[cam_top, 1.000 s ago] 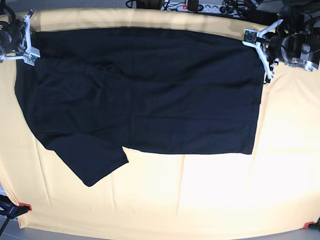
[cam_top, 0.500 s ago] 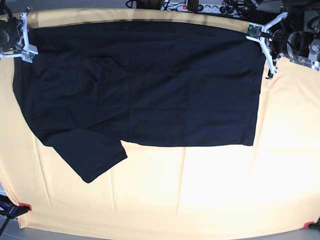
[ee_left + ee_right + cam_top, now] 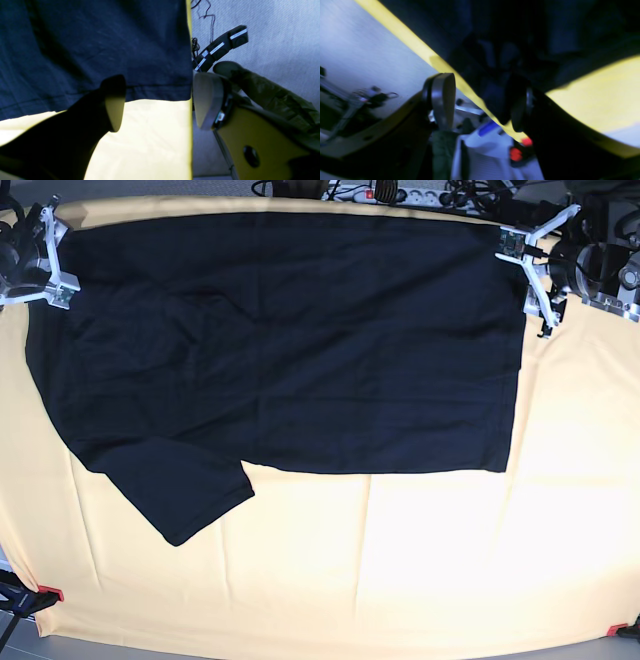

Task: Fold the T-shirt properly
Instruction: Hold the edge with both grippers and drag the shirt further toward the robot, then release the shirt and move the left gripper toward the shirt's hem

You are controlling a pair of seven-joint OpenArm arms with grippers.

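Two grippers [image 3: 533, 268] [image 3: 48, 248]; one T-shirt [image 3: 290, 350]

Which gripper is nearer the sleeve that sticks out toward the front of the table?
Right. The right gripper sits at the T-shirt corner above that sleeve; the left gripper is at the opposite far corner.

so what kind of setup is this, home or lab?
Most likely a lab bench rig, not a home. A black T-shirt lies on a table draped in yellow-orange cloth, with a robot gripper at each far corner, and a power strip with loose cables sits behind the table.
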